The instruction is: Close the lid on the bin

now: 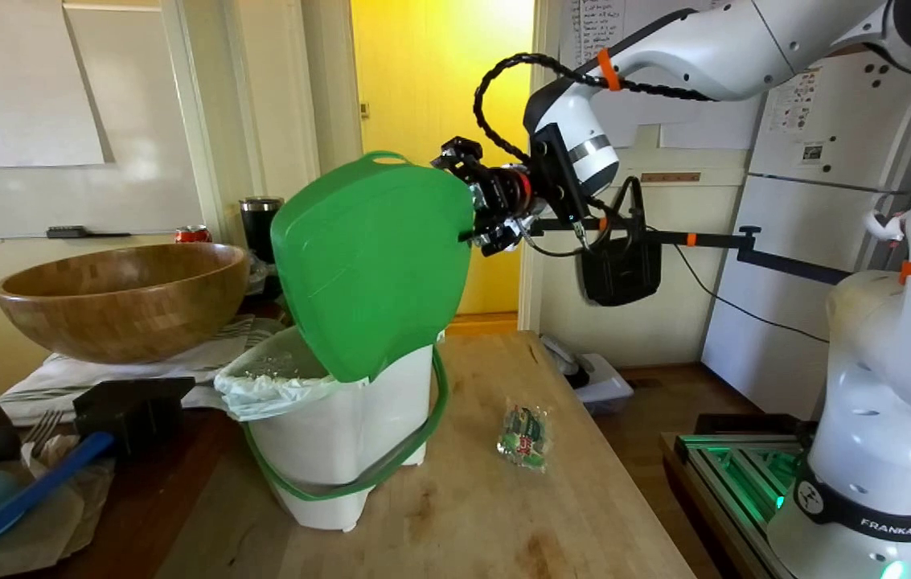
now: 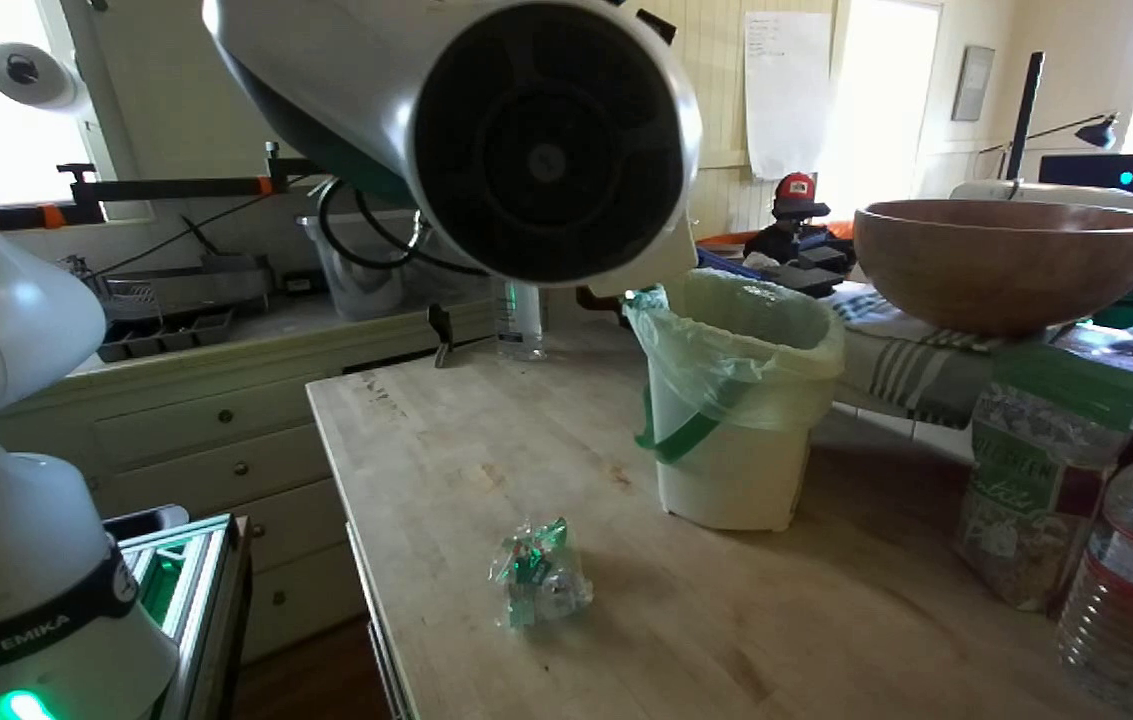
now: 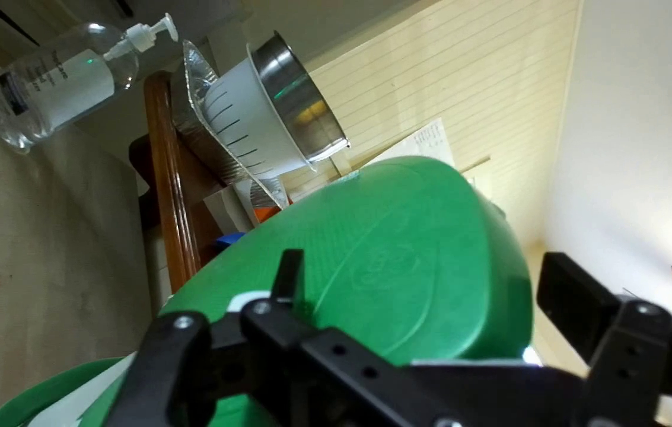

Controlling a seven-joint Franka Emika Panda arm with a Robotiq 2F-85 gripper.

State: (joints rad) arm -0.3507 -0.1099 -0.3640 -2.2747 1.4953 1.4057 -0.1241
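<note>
Green lid (image 1: 375, 265) tilted up above white bin (image 1: 333, 444); from where I stand, tool (image 1: 457, 197) at lid's two o'clock, jaws spread wide.

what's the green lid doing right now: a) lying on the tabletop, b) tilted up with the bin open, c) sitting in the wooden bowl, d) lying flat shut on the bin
B: in an exterior view the green lid stands steeply tilted, and the liner shows at the open mouth of the bin.
</note>
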